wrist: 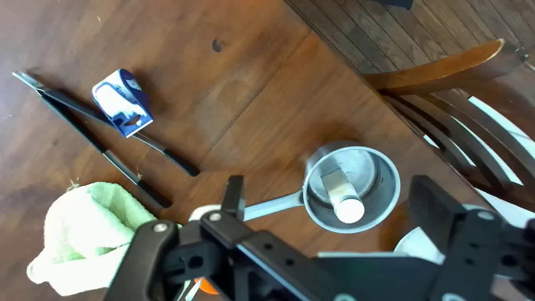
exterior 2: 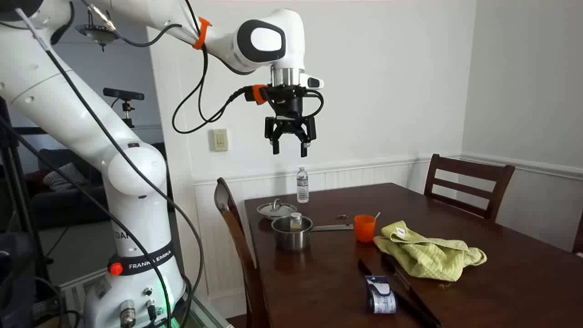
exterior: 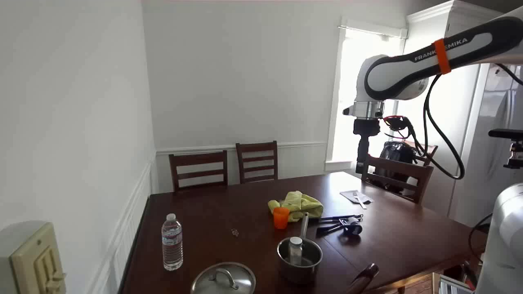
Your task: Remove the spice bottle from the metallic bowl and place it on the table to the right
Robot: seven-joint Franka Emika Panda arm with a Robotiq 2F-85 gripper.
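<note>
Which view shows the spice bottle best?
The wrist view: looking down into the steel pot, it shows the spice bottle from cap to base. Both exterior views show its cap, but the near wall hides its base.

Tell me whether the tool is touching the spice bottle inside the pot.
Apart. In an exterior view, the open tool hangs high above the spice bottle, with the wall plainly visible in the gap.

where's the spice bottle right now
The spice bottle is inside the metal pot, right of centre in the wrist view; in an exterior view, the round lid lies just left of that pot.
</note>
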